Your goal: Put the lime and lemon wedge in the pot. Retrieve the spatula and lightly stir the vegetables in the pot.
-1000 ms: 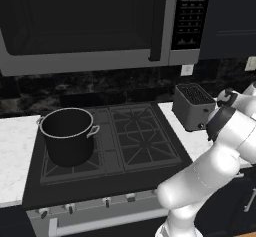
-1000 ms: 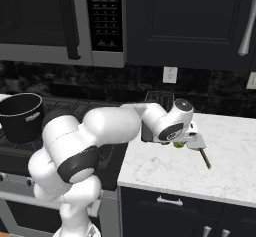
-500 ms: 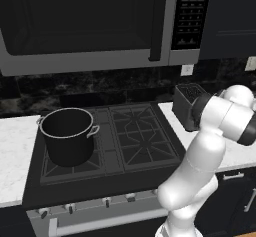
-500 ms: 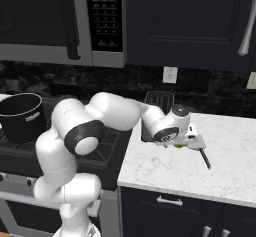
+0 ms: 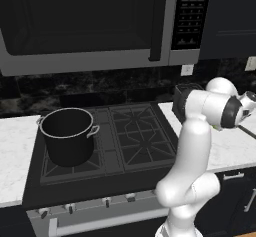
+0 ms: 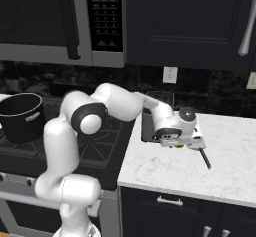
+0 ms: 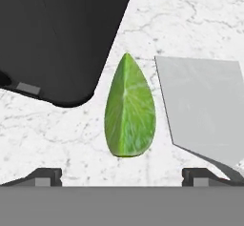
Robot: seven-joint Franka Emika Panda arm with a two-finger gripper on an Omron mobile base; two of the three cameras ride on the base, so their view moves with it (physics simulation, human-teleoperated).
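A green lime [image 7: 129, 111] wedge lies on the white marble counter [image 7: 57, 134], straight ahead of my gripper [image 7: 122, 175]. The jaws are open, with nothing between them, one dark tip on each side of the lime and short of it. The spatula's light-grey blade [image 7: 205, 106] lies flat just right of the lime; its thin dark handle [image 6: 205, 158] points toward the counter's front. My hand [image 6: 175, 131] hangs low over this spot. The black pot [image 5: 67, 136] stands on the stove's left burner, also at far left [image 6: 20, 116]. The lemon wedge is out of view.
A dark grey box [image 7: 57, 39] stands close to the lime's left, against the backsplash [image 6: 150, 123]. The stove grates [image 5: 137, 136] lie between the pot and the counter. A microwave [image 5: 100, 26] hangs above the stove.
The arm's elbow has swung round and the hand has settled a little lower over the lime. The jaws have stayed open. Lime, spatula and pot have not moved.
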